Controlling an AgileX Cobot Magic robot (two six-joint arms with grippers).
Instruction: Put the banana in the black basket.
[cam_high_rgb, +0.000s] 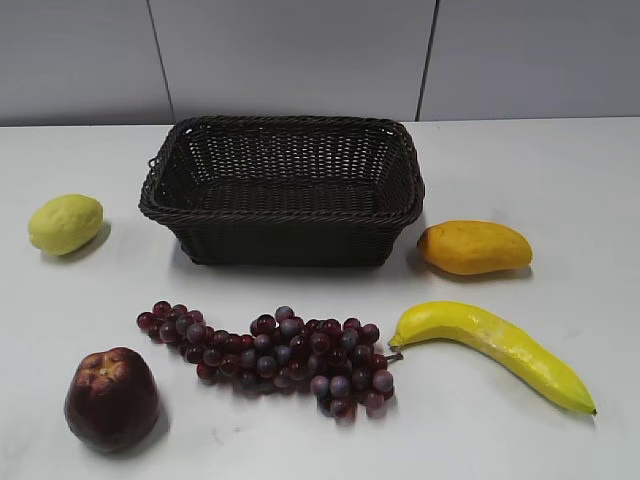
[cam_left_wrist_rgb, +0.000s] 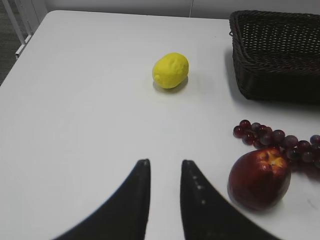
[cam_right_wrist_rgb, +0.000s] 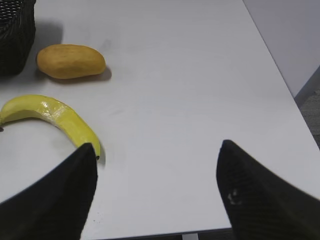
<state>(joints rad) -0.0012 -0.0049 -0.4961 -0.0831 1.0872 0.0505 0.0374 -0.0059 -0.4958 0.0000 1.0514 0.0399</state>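
Observation:
The banana (cam_high_rgb: 500, 344) lies on the white table at the front right, stem end toward the grapes. It also shows in the right wrist view (cam_right_wrist_rgb: 52, 118), left of my right gripper (cam_right_wrist_rgb: 156, 145), whose jaws are wide open and empty near the table's front edge; its left finger overlaps the banana's dark tip. The black basket (cam_high_rgb: 285, 228) stands empty at the back centre; its corner shows in the left wrist view (cam_left_wrist_rgb: 275, 70). My left gripper (cam_left_wrist_rgb: 164, 162) hangs above bare table with a narrow gap between its jaws, holding nothing. Neither gripper shows in the exterior view.
A mango (cam_high_rgb: 474, 247) lies right of the basket, a lemon (cam_high_rgb: 65, 223) left of it. Purple grapes (cam_high_rgb: 275, 356) and a dark red apple (cam_high_rgb: 111, 397) lie in front. The table's right edge (cam_right_wrist_rgb: 280, 75) drops off beside the right gripper.

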